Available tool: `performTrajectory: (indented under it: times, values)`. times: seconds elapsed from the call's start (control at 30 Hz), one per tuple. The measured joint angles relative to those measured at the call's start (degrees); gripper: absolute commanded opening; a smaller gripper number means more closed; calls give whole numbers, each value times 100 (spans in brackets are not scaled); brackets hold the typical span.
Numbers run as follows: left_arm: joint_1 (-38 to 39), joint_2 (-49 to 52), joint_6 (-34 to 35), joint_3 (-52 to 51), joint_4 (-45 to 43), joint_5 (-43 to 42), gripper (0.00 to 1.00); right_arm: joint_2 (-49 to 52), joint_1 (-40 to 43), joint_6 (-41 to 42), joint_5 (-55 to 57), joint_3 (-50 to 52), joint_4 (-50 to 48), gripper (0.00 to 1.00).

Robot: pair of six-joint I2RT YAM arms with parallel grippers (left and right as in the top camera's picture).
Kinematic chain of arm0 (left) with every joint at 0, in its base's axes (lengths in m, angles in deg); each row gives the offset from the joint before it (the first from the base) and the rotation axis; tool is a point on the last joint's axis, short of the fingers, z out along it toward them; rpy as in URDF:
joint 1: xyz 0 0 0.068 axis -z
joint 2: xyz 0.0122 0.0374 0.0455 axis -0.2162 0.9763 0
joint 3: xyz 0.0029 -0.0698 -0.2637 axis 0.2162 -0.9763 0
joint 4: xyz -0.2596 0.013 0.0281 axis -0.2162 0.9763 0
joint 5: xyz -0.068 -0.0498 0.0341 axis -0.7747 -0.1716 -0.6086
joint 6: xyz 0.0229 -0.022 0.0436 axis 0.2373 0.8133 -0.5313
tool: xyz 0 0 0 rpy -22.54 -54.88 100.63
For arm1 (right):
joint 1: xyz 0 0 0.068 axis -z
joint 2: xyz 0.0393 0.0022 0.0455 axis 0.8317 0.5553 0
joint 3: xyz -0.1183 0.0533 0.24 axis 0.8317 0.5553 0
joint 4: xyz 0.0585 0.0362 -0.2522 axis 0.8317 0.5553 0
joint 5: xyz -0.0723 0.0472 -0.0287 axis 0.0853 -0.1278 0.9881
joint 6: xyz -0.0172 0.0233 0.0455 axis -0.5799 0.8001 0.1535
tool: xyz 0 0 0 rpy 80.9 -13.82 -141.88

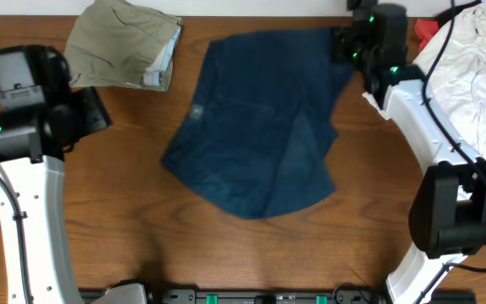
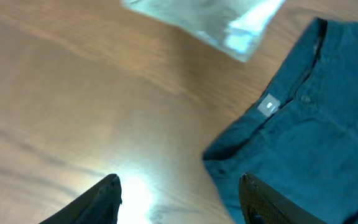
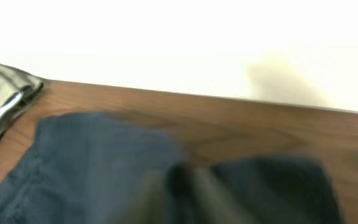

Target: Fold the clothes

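Because the navy shorts (image 1: 260,127), spread on the bench (image 1: 116,211), look soft, limp and light, a waistband corner suits gripping; the left fingers (image 2: 98,202) gape empty nearby; the right fingers (image 1: 344,44), at the far corner, are too blurred to judge.

Table (image 1: 125,203) carries navy shorts (image 1: 260,127), khaki garment (image 1: 121,42), white garment (image 1: 471,63).

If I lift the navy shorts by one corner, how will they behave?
Probably floppy: the navy shorts lie flat with wrinkles, so they'd drape and sag. The seamed waistband looks thicker, likely a firmer grip. Pushed, they'd likely bunch rather than slide on the table.
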State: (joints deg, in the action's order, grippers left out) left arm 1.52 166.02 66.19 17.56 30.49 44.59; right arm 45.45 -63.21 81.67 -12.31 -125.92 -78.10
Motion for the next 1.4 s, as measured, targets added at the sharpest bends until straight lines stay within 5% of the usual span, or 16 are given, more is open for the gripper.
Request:
performTrajectory:
  times: [0.47, 0.63, 0.93, 1.17, 1.4]
  values:
    - [284, 308, -90, -4, -131, -55, 62, 162, -74, 116, -142, -931, 3547, 99]
    - [284, 586, -90, -7, -129, -55, 62, 450, -407, 149, -9, -894, 3814, 67]
    - [284, 870, -133, -35, -136, -55, 62, 1239, -914, 470, 817, -780, 3821, 46]
    - [284, 870, -155, -35, -160, -55, 62, 1443, -922, 750, 1200, -767, 3803, 1]
    - [284, 870, -219, -35, -160, -55, 62, 1320, -876, 852, 1432, -761, 4210, 1]
